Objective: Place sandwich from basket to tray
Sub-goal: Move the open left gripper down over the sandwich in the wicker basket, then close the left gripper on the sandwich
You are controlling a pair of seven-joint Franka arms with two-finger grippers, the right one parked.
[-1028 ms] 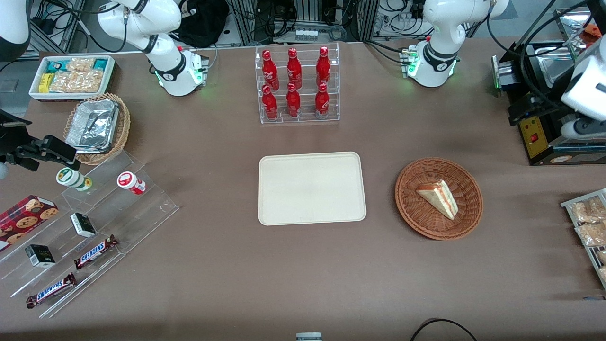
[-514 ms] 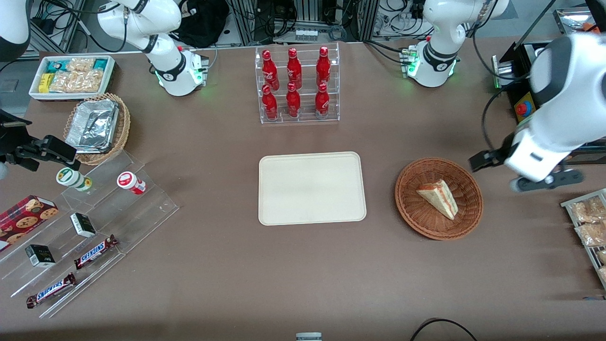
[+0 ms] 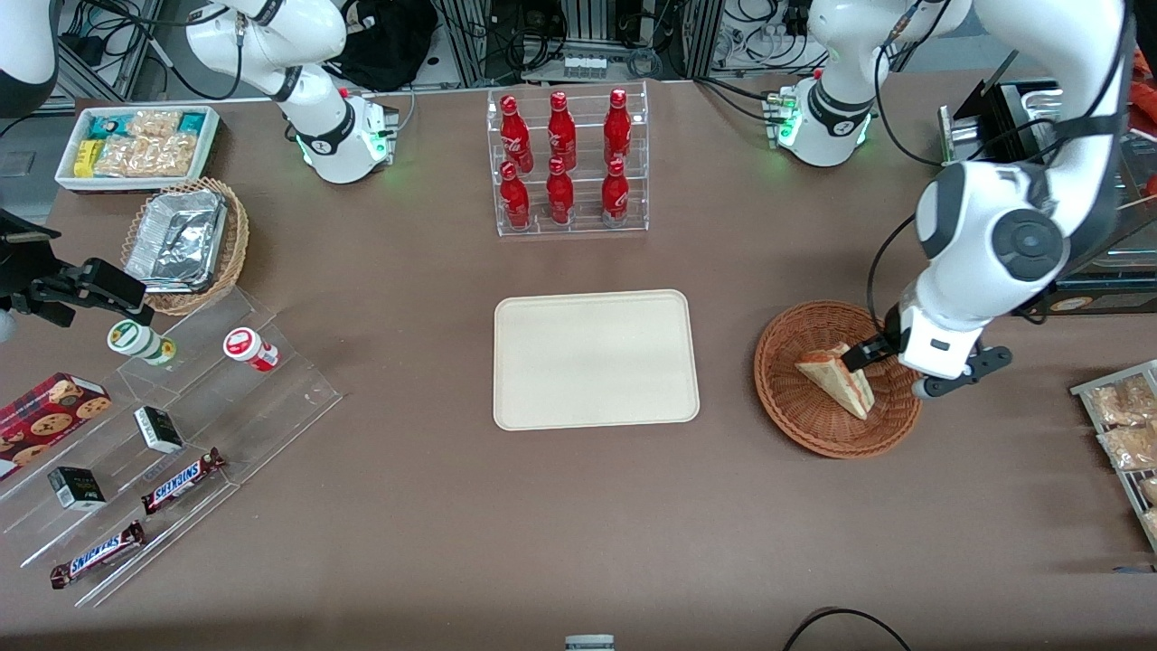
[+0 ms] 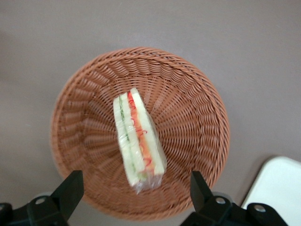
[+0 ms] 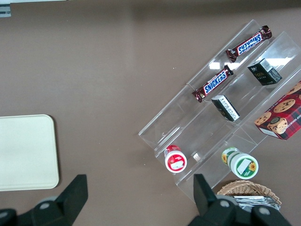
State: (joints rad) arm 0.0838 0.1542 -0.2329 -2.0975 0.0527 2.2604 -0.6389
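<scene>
Gripper: our gripper (image 3: 890, 372) hangs over the basket (image 3: 795, 420), mid-right of the front view, with its fingers (image 4: 70, 188) spread wide on either side of the sandwich (image 3: 836, 377) and gripping nothing.
Change: a second ago our arm was off at the right edge of the front view; half a second ago it was just beside the basket; now it sits over it. We judge the reach is nearly done and the drop onto the sandwich comes next.
Sandwich: untouched, it lies in the basket on its side, filling edge up in the wrist view, its long axis running roughly between our fingers.
Tray: the tray (image 3: 596, 358) lies at frame centre, near the basket but apart from it, with nothing on it.
Around: a rack of red bottles (image 3: 565, 163) stands above the tray in the front view; snack packets (image 3: 1124, 425) lie at the right edge.
In the way: we see nothing between basket and tray; the basket's rim is low, so we judge a short lift will do.
</scene>
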